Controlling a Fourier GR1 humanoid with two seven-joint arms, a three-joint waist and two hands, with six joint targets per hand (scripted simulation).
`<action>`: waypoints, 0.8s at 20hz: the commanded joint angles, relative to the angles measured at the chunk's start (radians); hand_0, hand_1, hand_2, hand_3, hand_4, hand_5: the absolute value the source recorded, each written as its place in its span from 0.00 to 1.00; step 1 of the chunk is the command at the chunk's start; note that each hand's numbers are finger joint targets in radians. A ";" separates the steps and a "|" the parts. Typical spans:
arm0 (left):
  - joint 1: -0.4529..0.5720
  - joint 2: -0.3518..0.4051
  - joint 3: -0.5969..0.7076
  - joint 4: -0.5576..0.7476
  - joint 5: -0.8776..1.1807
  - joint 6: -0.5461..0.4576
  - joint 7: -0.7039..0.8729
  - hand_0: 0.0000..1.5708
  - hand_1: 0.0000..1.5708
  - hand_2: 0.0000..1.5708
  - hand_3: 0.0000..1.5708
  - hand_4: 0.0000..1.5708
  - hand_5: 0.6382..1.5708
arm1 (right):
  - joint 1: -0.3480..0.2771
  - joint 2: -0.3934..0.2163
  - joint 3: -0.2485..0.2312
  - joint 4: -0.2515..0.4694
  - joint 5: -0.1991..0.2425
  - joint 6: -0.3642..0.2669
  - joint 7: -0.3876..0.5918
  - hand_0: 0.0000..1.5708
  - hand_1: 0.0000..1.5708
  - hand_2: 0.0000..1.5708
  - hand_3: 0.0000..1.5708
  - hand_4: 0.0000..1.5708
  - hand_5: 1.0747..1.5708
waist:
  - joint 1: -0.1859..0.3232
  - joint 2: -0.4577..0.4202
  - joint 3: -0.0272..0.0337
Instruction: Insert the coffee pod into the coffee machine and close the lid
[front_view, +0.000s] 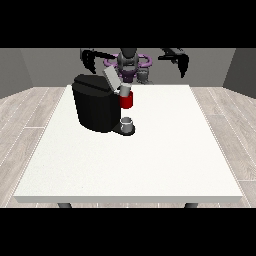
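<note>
A black coffee machine (94, 106) stands on the white table (135, 160) left of centre. Its grey lid (111, 78) is tilted up and open above a red and silver brew head (126, 98). A small grey cup (127, 123) rests on the machine's round base below that head. I cannot make out a separate coffee pod. The hand at the view's left (90, 58) hangs raised above the machine's back, fingers curled downward and holding nothing. The hand at the view's right (182, 62) is raised well off to the right, fingers also curled down, away from the machine.
The robot's torso (129, 62) stands behind the table's far edge. Wooden floor surrounds the table. The table's front edge runs near the bottom of the view.
</note>
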 joint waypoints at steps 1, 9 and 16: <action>0.028 0.031 0.000 -0.090 0.050 -0.016 0.078 0.00 0.00 0.00 0.00 0.00 1.00 | -0.037 0.011 -0.001 0.071 0.024 -0.012 -0.021 0.00 0.00 0.00 0.00 0.00 1.00 | 0.005 0.017 -0.0002; 0.029 -0.006 -0.041 -0.138 0.032 0.071 0.034 0.00 0.00 0.00 0.00 0.00 1.00 | -0.157 0.006 -0.013 0.166 0.051 -0.014 -0.063 0.00 0.00 0.00 0.00 0.00 1.00 | 0.000 0.093 -0.0002; 0.068 0.056 -0.038 -0.142 0.052 0.018 -0.009 0.00 0.00 0.00 0.00 0.00 1.00 | -0.201 -0.019 -0.026 0.227 0.055 0.019 -0.058 0.00 0.00 0.00 0.00 0.00 1.00 | 0.019 0.113 -0.0003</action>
